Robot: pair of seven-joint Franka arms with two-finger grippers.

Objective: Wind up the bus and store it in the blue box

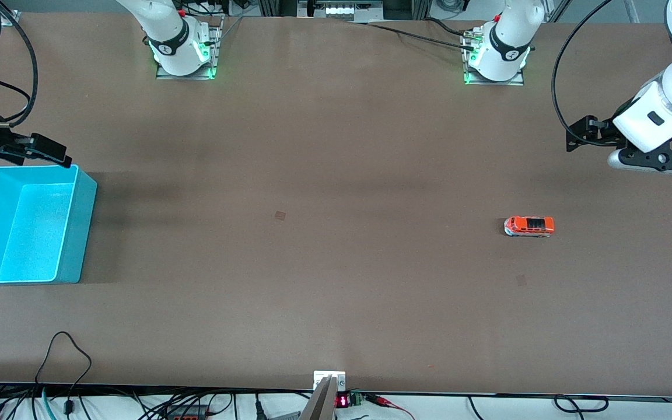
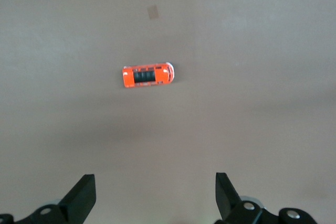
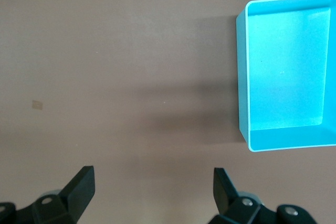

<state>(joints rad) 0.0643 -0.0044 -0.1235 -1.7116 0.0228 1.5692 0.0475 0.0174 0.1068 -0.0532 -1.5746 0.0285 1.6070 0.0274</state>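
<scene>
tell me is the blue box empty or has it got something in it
Empty: the blue box shows only bare floor inside, and the bus sits upright on the table toward the left arm's end.

Left gripper (image 2: 155, 195) held high over the table at the left arm's end, fingers spread wide, empty. Right gripper (image 3: 153, 192) raised at the right arm's end, likewise spread and empty.

The bus (image 1: 529, 226) sits alone on the worktop (image 1: 336, 262) near the left arm's end, bare surface on every side. The blue box (image 1: 27, 227) stands well apart at the right arm's end, open-topped, nothing inside.
</scene>
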